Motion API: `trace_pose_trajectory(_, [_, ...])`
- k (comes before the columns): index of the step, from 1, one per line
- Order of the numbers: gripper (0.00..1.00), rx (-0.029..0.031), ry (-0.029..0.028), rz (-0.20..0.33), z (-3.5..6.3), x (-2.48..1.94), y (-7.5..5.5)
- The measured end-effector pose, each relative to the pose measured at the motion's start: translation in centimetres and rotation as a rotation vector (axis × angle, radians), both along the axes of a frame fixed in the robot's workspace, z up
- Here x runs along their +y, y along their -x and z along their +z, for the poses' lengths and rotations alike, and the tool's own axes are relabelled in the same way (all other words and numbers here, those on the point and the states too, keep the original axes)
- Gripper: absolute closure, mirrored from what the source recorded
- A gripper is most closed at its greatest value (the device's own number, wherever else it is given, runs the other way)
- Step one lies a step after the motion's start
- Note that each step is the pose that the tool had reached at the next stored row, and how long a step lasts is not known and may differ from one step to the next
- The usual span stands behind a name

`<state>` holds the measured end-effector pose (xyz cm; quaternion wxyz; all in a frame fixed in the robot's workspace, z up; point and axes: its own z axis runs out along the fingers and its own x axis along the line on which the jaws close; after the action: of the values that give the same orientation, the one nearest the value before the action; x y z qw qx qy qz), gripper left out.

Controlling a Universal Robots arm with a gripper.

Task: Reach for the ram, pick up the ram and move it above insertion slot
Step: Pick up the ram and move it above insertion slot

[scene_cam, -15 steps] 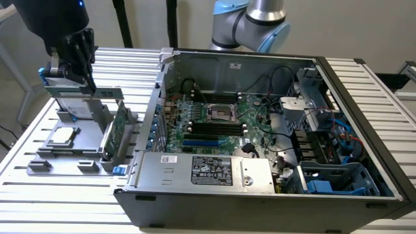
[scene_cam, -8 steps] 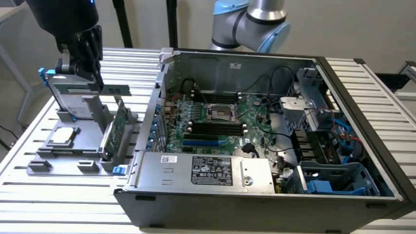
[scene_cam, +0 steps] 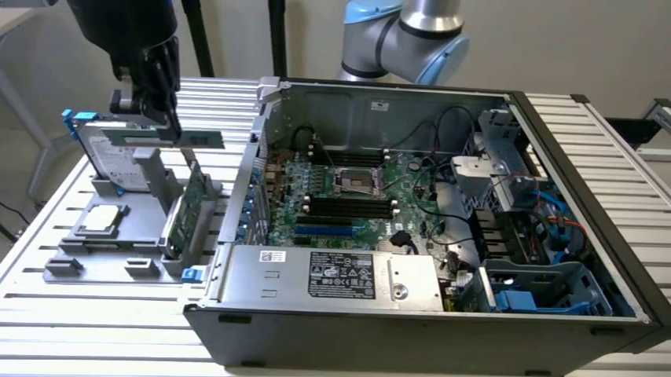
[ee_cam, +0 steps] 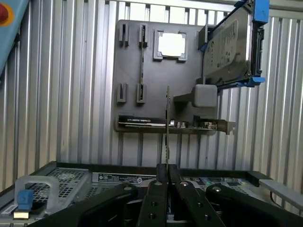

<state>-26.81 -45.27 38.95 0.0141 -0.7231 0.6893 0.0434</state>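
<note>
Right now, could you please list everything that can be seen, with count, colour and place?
long thin green ram stick: one, green, held in the air above the grey holder tray, clamped edge-on between the fingers in the wrist view
grey plastic holder tray: one, grey, on the slatted table at the exterior view's left
larger green card with metal bracket: one, green, standing upright in the tray
silver boxy hard drive with blue rails: one, silver, upright at the tray's back
square silver processor chip: one, silver, flat in a tray pocket
open grey computer case: one, grey, at the centre, motherboard inside
white slatted metal table: one, under everything
black gripper: one, black, shut on the ram
</note>
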Motion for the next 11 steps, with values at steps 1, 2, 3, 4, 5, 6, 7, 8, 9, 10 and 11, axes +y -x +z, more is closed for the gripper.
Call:
trace_pose_trajectory(1, [0.87, 0.0001, -0.0020, 0.000, 0.02, 0.07, -0.2])
trace_pose_trajectory(2, [0.87, 0.0000, -0.0041, 0.000, 0.05, 0.14, -0.4])
trace_pose_trajectory(3, [0.87, 0.0001, -0.0060, 0.000, 0.07, 0.20, -0.6])
trace_pose_trajectory(4, [0.87, 0.0001, -0.0078, 0.000, 0.10, 0.25, -0.8])
trace_pose_trajectory(5, [0.87, 0.0001, -0.0094, 0.000, 0.13, 0.29, -1.1])
trace_pose_trajectory(6, [0.87, 0.0000, -0.0099, 0.000, 0.14, 0.31, -1.6])
trace_pose_trajectory(7, [0.87, 0.0001, -0.0102, 0.000, 0.16, 0.33, -2.0])
trace_pose_trajectory(8, [0.87, 0.0001, -0.0104, 0.000, 0.17, 0.35, -2.5])
trace_pose_trajectory(9, [0.87, 0.0001, -0.0104, 0.000, 0.18, 0.37, -3.0])
trace_pose_trajectory(10, [0.87, 0.0001, -0.0104, 0.000, 0.18, 0.39, -3.4])
trace_pose_trajectory(11, [0.87, 0.0001, -0.0104, 0.000, 0.18, 0.40, -3.8])
